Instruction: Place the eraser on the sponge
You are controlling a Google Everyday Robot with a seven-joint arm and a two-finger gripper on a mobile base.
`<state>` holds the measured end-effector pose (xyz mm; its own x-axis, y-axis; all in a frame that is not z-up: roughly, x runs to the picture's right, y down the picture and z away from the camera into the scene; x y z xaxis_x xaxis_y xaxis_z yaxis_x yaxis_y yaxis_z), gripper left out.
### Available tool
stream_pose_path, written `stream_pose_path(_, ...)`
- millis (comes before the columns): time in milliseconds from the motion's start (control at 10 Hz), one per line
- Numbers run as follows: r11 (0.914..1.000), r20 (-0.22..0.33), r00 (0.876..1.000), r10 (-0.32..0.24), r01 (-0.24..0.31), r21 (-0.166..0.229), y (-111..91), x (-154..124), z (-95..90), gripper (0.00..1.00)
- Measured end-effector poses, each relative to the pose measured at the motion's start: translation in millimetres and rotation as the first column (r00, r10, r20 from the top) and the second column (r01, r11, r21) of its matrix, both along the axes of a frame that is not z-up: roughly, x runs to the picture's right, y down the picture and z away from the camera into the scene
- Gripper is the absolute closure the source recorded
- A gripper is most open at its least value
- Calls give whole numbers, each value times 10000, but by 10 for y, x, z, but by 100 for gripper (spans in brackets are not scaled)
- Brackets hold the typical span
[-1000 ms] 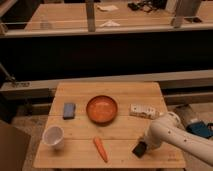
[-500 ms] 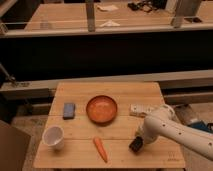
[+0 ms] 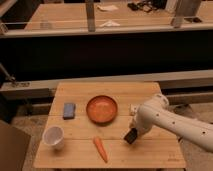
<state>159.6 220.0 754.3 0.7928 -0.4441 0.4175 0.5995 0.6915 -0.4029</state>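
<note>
The blue-grey sponge [image 3: 69, 110] lies flat on the left part of the wooden table [image 3: 150, 152]. My white arm reaches in from the right. Its dark gripper [image 3: 131, 136] hangs low over the table, right of the carrot [image 3: 100, 148] and just below the orange bowl's right edge. The gripper is well to the right of the sponge, with the bowl between them. The arm's tip reads as one dark blocky shape, so I cannot pick out the eraser from the gripper there, and no eraser lies elsewhere on the table.
An orange bowl [image 3: 102, 109] stands mid-table. A white cup [image 3: 53, 136] is at the front left. A white patterned box [image 3: 134, 107] shows partly behind my arm. A dark barrier and other tables lie beyond the far edge.
The arm has swung left and slightly toward the table's middle, carrying the dark gripper tip from the front right toward the bowl. Nothing else has moved.
</note>
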Motion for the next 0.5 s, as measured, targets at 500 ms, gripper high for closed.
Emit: stream_pose_path(500, 9989, 84, 9990, -437, 435, 185, -354, -407, 33, 96)
